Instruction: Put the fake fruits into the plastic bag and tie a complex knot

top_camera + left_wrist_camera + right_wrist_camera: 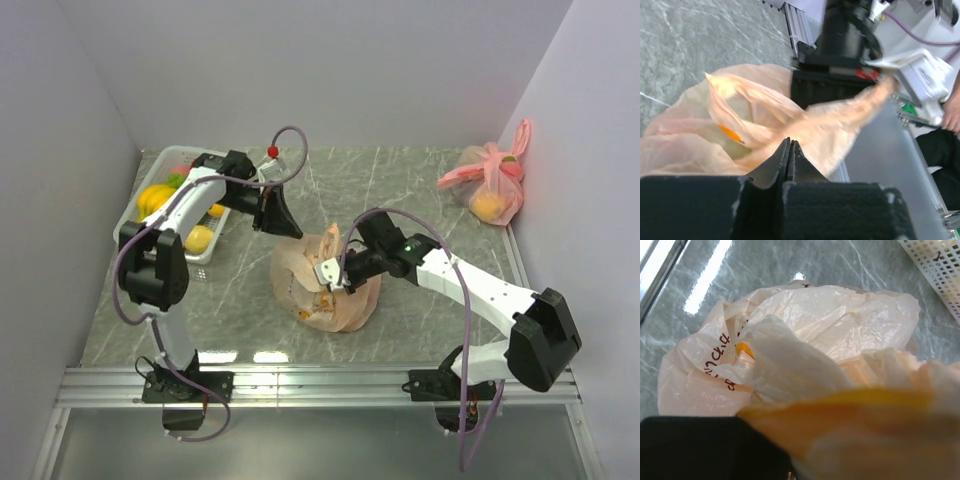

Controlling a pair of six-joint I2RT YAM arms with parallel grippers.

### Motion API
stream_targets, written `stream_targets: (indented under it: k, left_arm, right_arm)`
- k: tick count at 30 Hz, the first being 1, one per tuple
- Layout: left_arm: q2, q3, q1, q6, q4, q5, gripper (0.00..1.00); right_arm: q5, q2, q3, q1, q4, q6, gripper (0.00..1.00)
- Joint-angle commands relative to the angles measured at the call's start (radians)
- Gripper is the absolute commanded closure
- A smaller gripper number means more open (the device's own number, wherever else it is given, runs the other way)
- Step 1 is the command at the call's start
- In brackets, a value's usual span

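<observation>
**A:** Peach-orange film: where does the plastic bag (325,290) lie?
**B:** Heaped to the right of the white basket (940,275). The left gripper (790,147) sits between basket and bag, its tips above the film.
**A:** Open?
**B:** No, jaws pressed together. No film is pinched.
**A:** And the right gripper (328,280)?
**B:** On the bag's top, farther from the basket. Its fingers are shut. Some fake fruits (155,198) lie in the basket.

A blurred fold of the plastic bag (865,425) hides the right gripper (328,278) in its wrist view.
</observation>
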Motion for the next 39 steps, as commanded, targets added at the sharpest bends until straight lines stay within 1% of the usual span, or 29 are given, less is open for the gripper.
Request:
stream_targets:
  k: [1, 2, 3, 4, 5, 6, 7, 8, 10, 11, 12, 13, 15, 16, 17, 20, 22, 23, 25, 28, 31, 34, 37, 39]
  left_arm:
    - [-0.155, -0.069, -0.005, 0.166, -0.084, 0.015, 0.94]
    - [-0.184, -0.114, -0.005, 0.003, 0.082, -0.080, 0.87]
    - [-0.268, -0.154, -0.005, -0.200, 0.303, -0.161, 0.76]
    - [-0.328, -0.291, -0.006, -0.453, 0.539, -0.282, 0.75]
    - [-0.389, -0.347, -0.005, -0.694, 0.710, -0.502, 0.71]
    - [-0.460, -0.363, 0.000, -0.668, 0.764, -0.539, 0.52]
    - [-0.476, -0.347, -0.002, -0.640, 0.743, -0.565, 0.44]
    - [-0.479, -0.330, 0.000, -0.656, 0.719, -0.576, 0.33]
    - [-0.467, -0.282, 0.018, -0.660, 0.640, -0.515, 0.26]
    - [-0.467, -0.281, 0.023, -0.651, 0.628, -0.478, 0.10]
    - [-0.471, -0.279, 0.023, -0.646, 0.626, -0.420, 0.09]
    - [-0.476, -0.290, 0.023, -0.649, 0.640, -0.389, 0.01]
    - [-0.479, -0.300, 0.020, -0.656, 0.667, -0.320, 0.01]
    - [-0.481, -0.329, 0.011, -0.696, 0.757, -0.315, 0.01]
    - [-0.478, -0.343, 0.001, -0.780, 0.807, -0.320, 0.01]
    - [-0.441, -0.356, -0.045, -0.859, 0.904, -0.358, 0.01]
    - [-0.427, -0.368, -0.092, -0.899, 0.969, -0.416, 0.01]
    - [-0.409, -0.368, -0.107, -0.967, 1.025, -0.433, 0.01]
    - [-0.375, -0.357, -0.137, -1.035, 1.077, -0.426, 0.01]
    - [-0.291, -0.298, -0.175, -1.048, 1.071, -0.443, 0.01]
    - [-0.251, -0.294, -0.198, -1.068, 1.128, -0.469, 0.01]
    - [-0.208, -0.265, -0.216, -1.069, 1.108, -0.467, 0.01]
    - [-0.171, -0.245, -0.226, -1.084, 1.089, -0.429, 0.01]
    - [-0.165, -0.250, -0.227, -1.095, 1.109, -0.385, 0.08]
  right_arm:
    - [0.044, -0.063, -0.054, 0.010, 0.112, -0.058, 1.00]
    - [0.053, -0.068, -0.056, 0.013, 0.114, -0.071, 1.00]
    - [0.063, -0.066, -0.056, 0.016, 0.117, -0.097, 1.00]
    - [0.081, -0.068, -0.057, 0.022, 0.124, -0.107, 1.00]
    - [0.090, -0.071, -0.060, 0.025, 0.129, -0.122, 1.00]
    - [0.104, -0.074, -0.062, 0.030, 0.138, -0.156, 1.00]
    - [0.119, -0.082, -0.067, 0.038, 0.149, -0.168, 1.00]
    - [0.127, -0.086, -0.071, 0.042, 0.152, -0.205, 1.00]
    - [0.139, -0.097, -0.085, 0.050, 0.166, -0.248, 1.00]
    - [0.159, -0.112, -0.111, 0.062, 0.186, -0.298, 1.00]
    - [0.165, -0.118, -0.123, 0.068, 0.198, -0.317, 1.00]
    - [0.170, -0.135, -0.139, 0.073, 0.209, -0.334, 1.00]
    - [0.187, -0.152, -0.177, 0.090, 0.239, -0.386, 1.00]
    - [0.191, -0.169, -0.192, 0.094, 0.253, -0.401, 1.00]
    - [0.194, -0.177, -0.218, 0.098, 0.264, -0.427, 1.00]
    - [0.207, -0.198, -0.248, 0.113, 0.281, -0.456, 1.00]
    - [0.208, -0.213, -0.270, 0.119, 0.293, -0.461, 1.00]
    - [0.208, -0.220, -0.281, 0.124, 0.304, -0.478, 1.00]
    - [0.207, -0.235, -0.301, 0.130, 0.315, -0.489, 1.00]
    - [0.211, -0.243, -0.306, 0.136, 0.313, -0.492, 1.00]
    - [0.214, -0.247, -0.304, 0.137, 0.309, -0.495, 1.00]
    - [0.214, -0.247, -0.298, 0.136, 0.304, -0.484, 1.00]
    - [0.214, -0.247, -0.300, 0.137, 0.301, -0.480, 1.00]
    - [0.213, -0.247, -0.301, 0.136, 0.301, -0.477, 1.00]
